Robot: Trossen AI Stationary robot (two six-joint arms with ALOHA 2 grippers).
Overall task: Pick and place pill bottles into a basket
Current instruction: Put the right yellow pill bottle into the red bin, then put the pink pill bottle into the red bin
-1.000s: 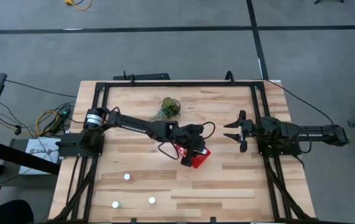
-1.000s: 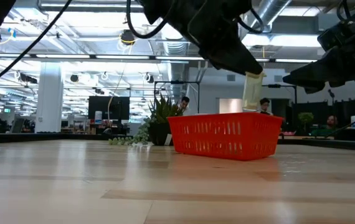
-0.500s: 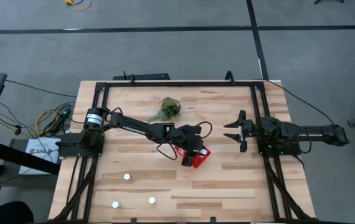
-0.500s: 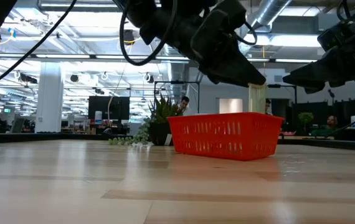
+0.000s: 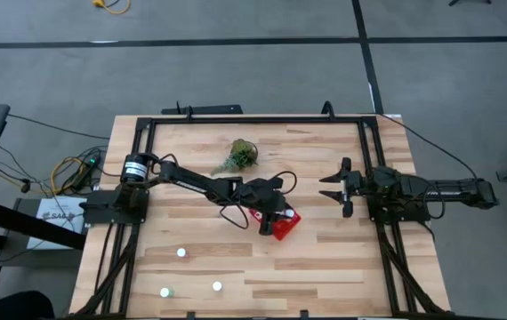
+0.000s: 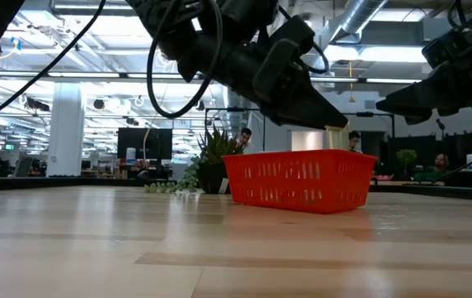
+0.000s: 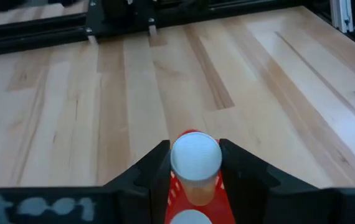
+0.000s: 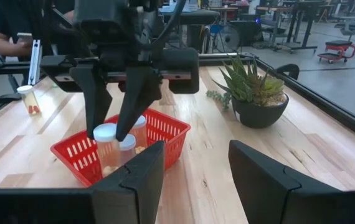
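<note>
Over the last second the left end effector (image 6: 329,124) has lowered its clamped pill bottle (image 7: 195,163) into the red basket (image 6: 301,180) beside 2 others, so release looks next; the right end effector (image 5: 334,187) waits open, well apart.

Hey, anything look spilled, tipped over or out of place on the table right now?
Nothing stands out. The left end effector holds a pill bottle upright inside the red basket, beside two standing bottles.
</note>
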